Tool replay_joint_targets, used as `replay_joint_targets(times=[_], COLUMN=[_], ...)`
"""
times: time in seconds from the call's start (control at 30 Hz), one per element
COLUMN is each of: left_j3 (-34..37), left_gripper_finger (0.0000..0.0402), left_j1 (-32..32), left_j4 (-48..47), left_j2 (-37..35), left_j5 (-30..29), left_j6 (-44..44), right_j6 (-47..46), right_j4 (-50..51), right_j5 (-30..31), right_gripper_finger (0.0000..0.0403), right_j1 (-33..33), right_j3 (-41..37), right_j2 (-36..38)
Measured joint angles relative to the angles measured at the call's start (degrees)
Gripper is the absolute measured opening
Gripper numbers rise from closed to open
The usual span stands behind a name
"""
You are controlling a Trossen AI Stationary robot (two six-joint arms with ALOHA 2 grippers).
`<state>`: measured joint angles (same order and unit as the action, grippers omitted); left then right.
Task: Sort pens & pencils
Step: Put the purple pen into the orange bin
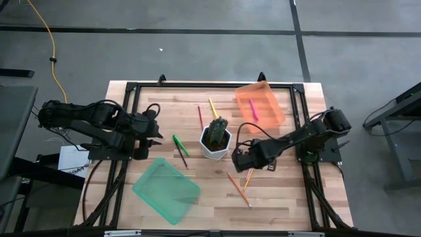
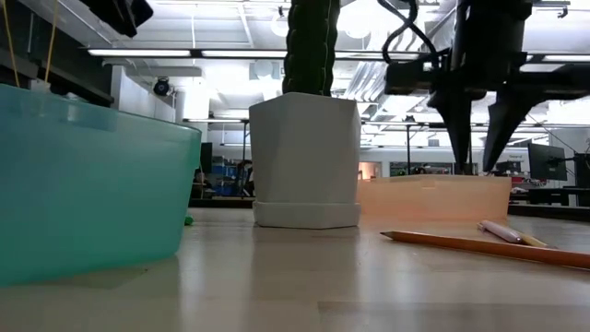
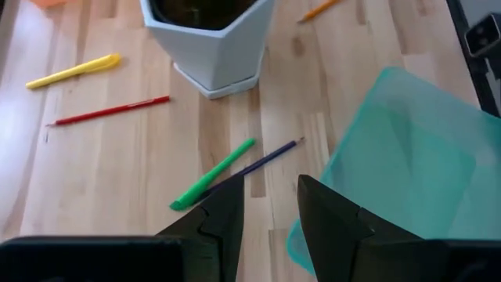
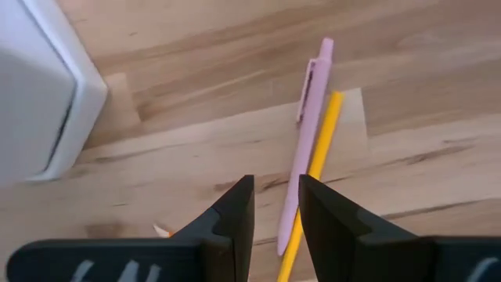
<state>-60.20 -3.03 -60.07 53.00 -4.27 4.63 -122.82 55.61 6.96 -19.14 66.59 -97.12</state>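
Note:
My right gripper [image 1: 239,158] [image 4: 275,205] hovers open above the table, right of the white cactus pot. Its fingers point down beside a pale pink pen [image 4: 310,129] and a yellow-orange pencil [image 4: 317,168], which lie side by side; it touches neither. An orange pencil [image 1: 238,187] lies nearer the near edge. My left gripper [image 1: 156,133] [image 3: 270,210] is open, above the wood left of a green pen [image 3: 213,174] and a dark pencil [image 3: 262,160]. A red pencil [image 3: 109,110] and a yellow pen [image 3: 73,70] lie farther off. One pink-red pen [image 1: 252,108] lies in the orange bin.
A white pot [image 1: 216,139] with a cactus stands mid-table between the arms. The orange bin [image 1: 270,99] sits at the far right, and the green bin [image 1: 166,191] at the near left, close to my left gripper. A black frame [image 1: 197,85] borders the table.

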Motion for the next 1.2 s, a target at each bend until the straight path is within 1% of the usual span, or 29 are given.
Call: replay_joint_targets(times=[0.13,0.3,0.5,0.83,1.03,1.2], left_j3=[0.0,0.0,0.0,0.0,0.0,0.0], left_gripper_finger=[0.0108,0.0108,0.0108,0.0108,0.0108,0.0108], left_j1=[0.0,0.0,0.0,0.0,0.0,0.0], left_j4=[-0.1,-0.1,-0.4,-1.7,-1.9,-3.0], left_j2=[0.0,0.0,0.0,0.0,0.0,0.0], left_j5=[0.4,0.7,0.8,0.8,1.0,1.2], left_j6=[-2.6,-3.3,-3.3,-4.4,-5.1,-5.7], right_j6=[-1.5,-3.7,-5.7,-6.2,-6.2,-5.9], right_j4=[-1.1,-1.8,-0.1,0.6,-0.9,-0.1], right_j5=[-1.1,-1.3,-1.4,-1.4,-1.4,-1.5], right_gripper_finger=[0.0092,0.0092,0.0092,0.0092,0.0092,0.0092], right_j1=[0.0,-0.1,-0.1,-0.1,-0.1,0.2], right_j3=[0.0,0.0,0.0,0.0,0.1,0.1], right_j2=[-0.7,-1.2,-1.2,-1.7,-4.2,-5.0])
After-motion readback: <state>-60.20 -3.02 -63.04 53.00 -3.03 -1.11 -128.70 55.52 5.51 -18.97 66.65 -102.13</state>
